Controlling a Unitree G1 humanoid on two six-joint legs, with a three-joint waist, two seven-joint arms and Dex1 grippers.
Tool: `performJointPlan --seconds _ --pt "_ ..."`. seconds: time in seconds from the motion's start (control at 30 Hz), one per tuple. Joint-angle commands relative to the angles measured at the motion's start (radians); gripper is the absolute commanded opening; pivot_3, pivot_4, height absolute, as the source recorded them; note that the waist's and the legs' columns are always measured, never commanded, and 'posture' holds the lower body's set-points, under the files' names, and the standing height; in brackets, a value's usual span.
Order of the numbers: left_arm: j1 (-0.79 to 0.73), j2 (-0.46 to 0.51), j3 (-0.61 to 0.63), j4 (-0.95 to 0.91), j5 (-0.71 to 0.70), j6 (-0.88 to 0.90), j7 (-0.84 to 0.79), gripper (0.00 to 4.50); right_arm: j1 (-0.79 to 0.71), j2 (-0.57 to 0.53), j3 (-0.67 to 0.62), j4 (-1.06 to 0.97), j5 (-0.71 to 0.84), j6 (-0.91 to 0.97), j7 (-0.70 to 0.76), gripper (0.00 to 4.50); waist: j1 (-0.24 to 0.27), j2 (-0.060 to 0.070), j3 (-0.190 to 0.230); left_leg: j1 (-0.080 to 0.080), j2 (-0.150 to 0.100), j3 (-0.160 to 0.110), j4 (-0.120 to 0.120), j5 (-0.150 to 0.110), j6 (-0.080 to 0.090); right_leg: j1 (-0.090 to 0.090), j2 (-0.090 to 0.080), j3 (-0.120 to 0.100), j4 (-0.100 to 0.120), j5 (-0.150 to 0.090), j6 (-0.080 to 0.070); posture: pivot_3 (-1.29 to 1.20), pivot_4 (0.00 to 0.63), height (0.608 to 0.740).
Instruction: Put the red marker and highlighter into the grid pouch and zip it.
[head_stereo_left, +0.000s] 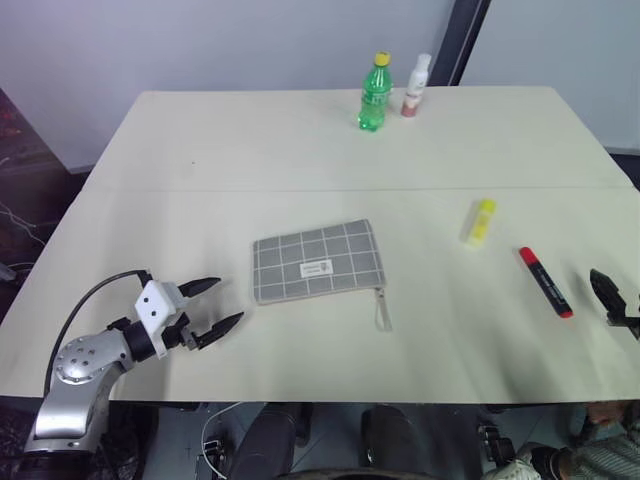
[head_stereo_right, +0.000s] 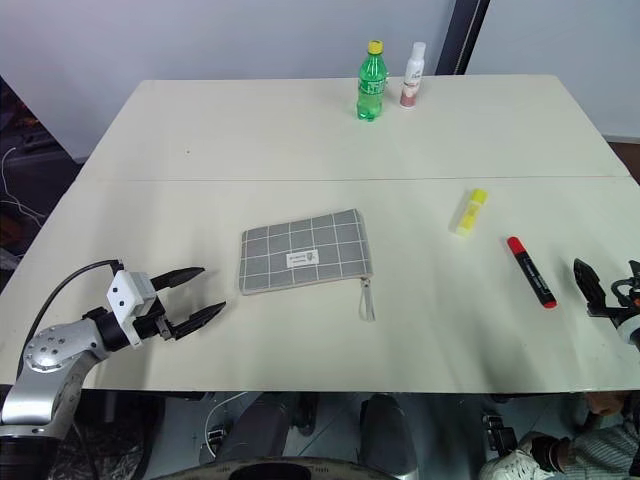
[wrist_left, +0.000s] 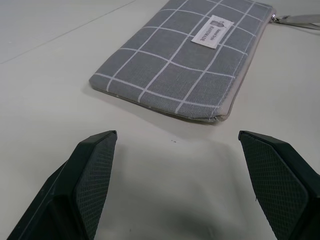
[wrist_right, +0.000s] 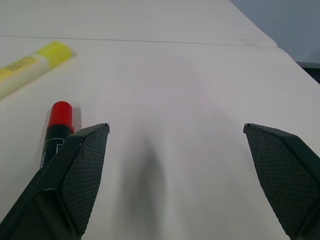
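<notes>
From the head, the grid pouch (head_stereo_left: 316, 261) lies flat in the middle of the table (head_stereo_left: 200, 150), zip strap trailing. The highlighter (head_stereo_left: 480, 221) and red marker (head_stereo_left: 545, 282) lie apart to its right. The left gripper (head_stereo_left: 214, 305) hangs near the pouch's left, fingers apart, holding nothing.

The left wrist shows the pouch just ahead.

The right wrist shows the right gripper (wrist_right: 175, 170) wide apart, marker beside one finger.
</notes>
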Motion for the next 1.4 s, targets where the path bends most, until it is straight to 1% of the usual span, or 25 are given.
performJointPlan --seconds 0.03,0.23,0.73,1.03,1.13,1.2,1.23,1.27,1.37,1.4 --pt "0.003 -0.002 -0.002 -0.024 0.007 -0.038 -0.001 4.11 0.003 0.004 0.0 -0.049 0.001 -0.015 -0.007 4.46 0.0 0.0 0.0 0.0 0.0 0.0 0.0 0.0 0.0 0.0 0.0 0.0 0.0 0.0 0.0 0.0 0.15 0.74" --pt "-0.006 0.008 -0.005 -0.005 0.024 -0.045 -0.005 4.11 0.002 -0.007 0.007 -0.038 -0.008 -0.034 0.0 4.46 0.001 0.0 0.0 0.0 0.0 0.0 0.0 0.0 0.0 0.0 0.0 0.0 0.0 0.0 0.0 0.0 0.15 0.74" --pt "-0.019 0.004 0.008 0.012 0.008 -0.054 -0.023 4.11 -0.015 -0.026 0.012 0.034 -0.025 -0.072 0.041 4.46 0.0 0.0 0.0 0.0 0.0 0.0 0.0 0.0 0.0 0.0 0.0 0.0 0.0 0.0 0.0 0.0 0.15 0.74" --pt "-0.041 0.003 0.016 0.043 0.019 -0.1 -0.022 4.11 -0.032 -0.021 0.01 0.054 -0.016 -0.074 0.063 4.46 0.001 0.0 0.0 0.0 0.0 0.0 0.0 0.0 0.0 0.0 0.0 0.0 0.0 0.0 0.0 0.0 0.15 0.74" --pt "-0.075 0.003 0.03 0.095 0.04 -0.152 -0.001 4.11 -0.016 0.002 0.055 -0.068 0.021 -0.038 0.123 3.67 0.0 0.0 0.0 0.0 0.0 0.0 0.0 0.0 0.0 0.0 0.0 0.0 0.0 0.0 0.0 0.0 0.15 0.74" --pt "-0.117 0.014 0.033 0.163 0.082 -0.23 0.013 4.11 -0.009 0.049 0.179 -0.349 0.097 0.064 0.126 2.64 -0.004 0.0 0.0 0.0 0.0 0.0 0.0 0.0 0.0 0.0 0.0 0.0 0.001 0.0 0.0 0.0 0.15 0.74" --pt "-0.136 0.018 0.031 0.195 0.102 -0.263 0.02 4.11 -0.015 0.065 0.234 -0.442 0.108 0.09 0.124 2.09 -0.009 0.0 0.0 0.001 0.001 0.0 0.0 0.0 0.0 -0.001 0.0 0.0 0.001 0.0 0.0 0.0 0.15 0.74" --pt "-0.158 0.018 0.028 0.227 0.118 -0.278 0.034 4.11 -0.038 0.086 0.298 -0.527 0.108 0.122 0.099 1.5 -0.011 0.0 0.0 0.001 0.001 -0.001 0.0 0.0 0.0 -0.001 0.0 0.0 0.003 0.0 0.0 0.0 0.15 0.74" --pt "-0.208 0.013 -0.003 0.288 0.161 -0.33 0.044 4.11 -0.118 0.134 0.471 -0.663 0.05 0.192 0.031 0.06 -0.007 0.0 0.0 0.001 0.002 0.0 0.0 0.0 0.0 -0.003 0.0 0.0 0.003 0.001 -0.001 0.0 0.15 0.74" --pt "-0.217 0.013 -0.012 0.301 0.168 -0.351 0.04 4.11 -0.134 0.142 0.506 -0.68 0.031 0.205 0.02 0.06 -0.004 0.0 0.0 0.0 0.002 0.0 -0.001 0.0 0.0 -0.004 0.0 0.0 0.003 0.001 -0.001 0.0 0.15 0.74"
